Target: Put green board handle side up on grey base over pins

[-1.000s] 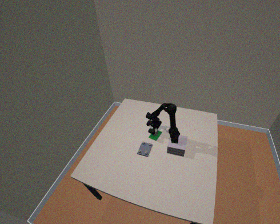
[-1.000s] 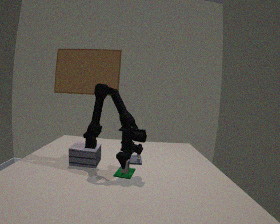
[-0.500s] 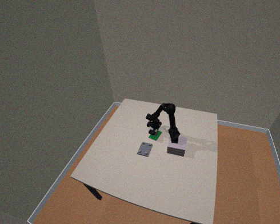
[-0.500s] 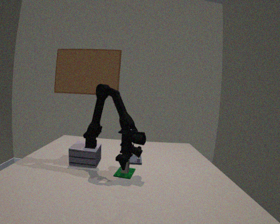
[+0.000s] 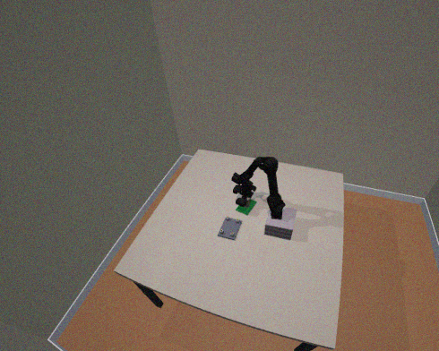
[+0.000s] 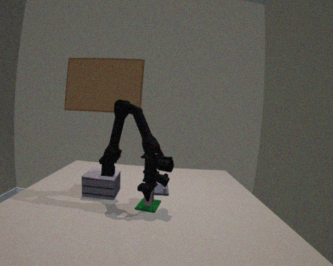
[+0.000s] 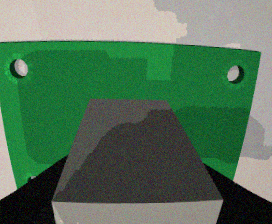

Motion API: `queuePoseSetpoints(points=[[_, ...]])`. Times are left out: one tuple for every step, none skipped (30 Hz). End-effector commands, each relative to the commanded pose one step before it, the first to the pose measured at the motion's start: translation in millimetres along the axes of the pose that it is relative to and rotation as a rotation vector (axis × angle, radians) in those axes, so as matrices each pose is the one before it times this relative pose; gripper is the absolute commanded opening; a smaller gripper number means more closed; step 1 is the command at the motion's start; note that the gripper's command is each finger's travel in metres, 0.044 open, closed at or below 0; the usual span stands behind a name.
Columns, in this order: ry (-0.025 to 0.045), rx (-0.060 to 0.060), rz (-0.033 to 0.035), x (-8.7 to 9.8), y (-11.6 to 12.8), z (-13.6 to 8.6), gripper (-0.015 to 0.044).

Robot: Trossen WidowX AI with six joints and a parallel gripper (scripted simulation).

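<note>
Black claw [image 5: 242, 202] [image 6: 148, 195] gripping square grey handle [image 6: 149, 200] [image 7: 137, 150], flat green board [image 5: 246, 207] [image 6: 153, 205] [image 7: 122, 75], round corner holes

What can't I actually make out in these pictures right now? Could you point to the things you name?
- Green board's [image 5: 247, 209] [image 6: 153, 205] [image 7: 122, 75] fourth corner hole: wrist view, hidden by the black tool [image 5: 243, 202] [image 6: 151, 197].
- Grey base's [image 5: 230, 227] [image 6: 162, 193] far side: exterior view, behind the arm.
- Pin tips: top view, too small.
- Handle's [image 6: 149, 201] [image 7: 137, 150] lower end: wrist view, cut off by the frame.
</note>
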State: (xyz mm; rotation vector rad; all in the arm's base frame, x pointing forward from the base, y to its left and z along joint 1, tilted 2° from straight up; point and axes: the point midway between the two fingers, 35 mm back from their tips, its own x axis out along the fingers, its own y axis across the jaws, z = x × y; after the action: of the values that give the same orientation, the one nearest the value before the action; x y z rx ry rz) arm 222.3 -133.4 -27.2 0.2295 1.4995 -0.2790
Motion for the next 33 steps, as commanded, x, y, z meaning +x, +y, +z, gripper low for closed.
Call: queuePoseSetpoints(points=[[-0.00484, 0.0173, -0.01400, -5.54, -1.93, 2.18, 0.0000], [0.00011, -0.0008, 0.00052, -2.34, -0.09, 0.40, 0.0000], [0.00011, -0.0008, 0.00052, -2.35, -0.08, 0.37, 0.0000], [0.00011, -0.0008, 0.00052, -2.36, -0.08, 0.35, 0.0000], [0.00011, -0.0008, 0.00052, -2.38, -0.07, 0.32, 0.0000], [0.00011, -0.0008, 0.00052, -2.39, -0.06, 0.30, 0.0000], [0.00012, -0.0008, 0.00052, -2.40, -0.06, 0.27, 0.0000], [0.00012, -0.0008, 0.00052, -2.41, -0.05, 0.25, 0.0000], [0.00012, -0.0008, 0.00052, -2.42, -0.05, 0.22, 0.0000], [0.00012, -0.0008, 0.00052, -2.43, -0.04, 0.19, 0.0000], [0.00012, -0.0008, 0.00052, -2.44, -0.04, 0.17, 0.0000], [0.00012, -0.0008, 0.00052, -2.45, -0.03, 0.14, 0.0000], [0.00013, -0.0008, 0.00052, -2.46, -0.02, 0.11, 0.0000], [0.00013, -0.0008, 0.00052, -2.47, -0.02, 0.09, 0.0000], [0.00013, -0.0008, 0.00052, -2.48, -0.01, 0.06, 0.0000], [0.00013, -0.0008, 0.00052, -2.49, 0.00, 0.03, 0.0000], [0.00013, -0.0008, 0.00052, -2.50, 0.00, 0.00, 0.0000], [0.00013, -0.0008, 0.00052, -2.51, 0.01, -0.02, 0.0000], [0.00014, -0.0008, 0.00053, -2.52, 0.02, -0.05, 0.0000], [0.00014, -0.0008, 0.00053, -2.52, 0.02, -0.08, 0.0000], [0.00014, -0.0008, 0.00053, -2.53, 0.03, -0.11, 0.0000], [0.00014, -0.0008, 0.00053, -2.54, 0.04, -0.13, 0.0000], [0.00014, -0.0008, 0.00053, -2.54, 0.05, -0.16, 0.0000], [0.00014, -0.0008, 0.00053, -2.55, 0.05, -0.19, 0.0000], [0.00015, -0.0008, 0.00053, -2.56, 0.06, -0.22, 0.0000], [0.00015, -0.0008, 0.00053, -2.56, 0.07, -0.25, 0.0000], [0.00015, -0.0008, 0.00053, -2.57, 0.08, -0.28, 0.0000], [0.00015, -0.0008, 0.00053, -2.57, 0.09, -0.30, 0.0000], [0.00015, -0.0008, 0.00053, -2.58, 0.09, -0.33, 0.0000], [0.00015, -0.0008, 0.00053, -2.58, 0.10, -0.36, 0.0000], [0.00016, -0.0008, 0.00053, -2.59, 0.11, -0.39, 0.0000], [0.00016, -0.0008, 0.00053, -2.59, 0.12, -0.42, 0.0000], [0.00016, -0.0008, 0.00053, -2.59, 0.13, -0.45, 0.0000]])
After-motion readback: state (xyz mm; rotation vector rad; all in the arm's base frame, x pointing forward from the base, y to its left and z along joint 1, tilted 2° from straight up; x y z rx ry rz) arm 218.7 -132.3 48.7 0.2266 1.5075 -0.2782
